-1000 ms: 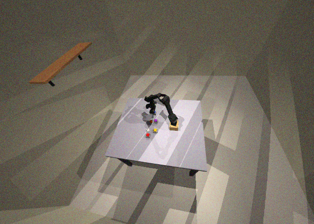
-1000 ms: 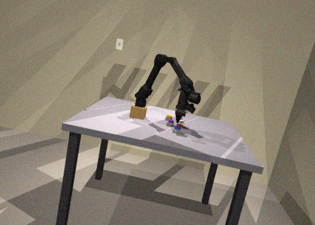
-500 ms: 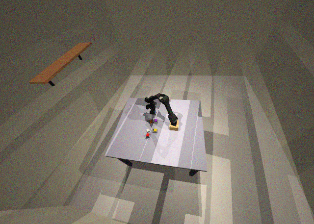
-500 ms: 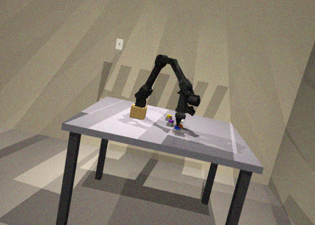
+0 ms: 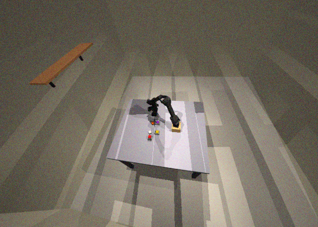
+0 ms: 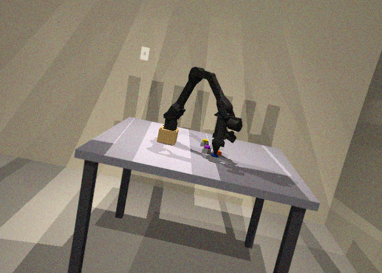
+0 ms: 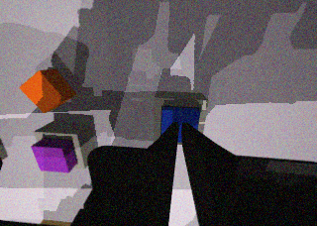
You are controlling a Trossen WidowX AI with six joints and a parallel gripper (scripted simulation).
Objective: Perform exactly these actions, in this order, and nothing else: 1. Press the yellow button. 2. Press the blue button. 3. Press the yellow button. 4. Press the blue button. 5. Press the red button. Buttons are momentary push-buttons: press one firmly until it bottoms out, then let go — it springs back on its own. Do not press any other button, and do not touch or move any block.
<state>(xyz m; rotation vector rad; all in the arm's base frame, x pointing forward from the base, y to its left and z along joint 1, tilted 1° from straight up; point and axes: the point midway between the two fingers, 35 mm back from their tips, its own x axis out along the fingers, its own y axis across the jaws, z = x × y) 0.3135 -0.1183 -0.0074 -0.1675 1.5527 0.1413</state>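
Right now we see the blue button (image 7: 180, 118) just past the tips of the end effector (image 7: 177, 128) in the wrist view, at about 12 o'clock from them, its cap sitting in a pale housing; whether the tips touch the cap we cannot tell. The end effector is closed down to a thin slit and grips nothing. At 9 o'clock from the blue button sits an orange block (image 7: 48, 89), tilted on an edge, and at about 8 o'clock a purple button (image 7: 53, 155) in its own housing. From the exterior view the end effector (image 6: 215, 151) points steeply down over the blue button (image 6: 214, 155), with the orange block (image 6: 219, 153) just beside it and the purple button (image 6: 207, 147) near. In the top view the yellow button (image 5: 156, 131) lies at 6 o'clock from the purple one, the red button (image 5: 149, 137) at about 7 o'clock from the yellow, and a white block (image 5: 149, 131) just above the red. All rest on the grey desk (image 5: 179, 152), where the arm rises from a tan base box (image 5: 176, 128).
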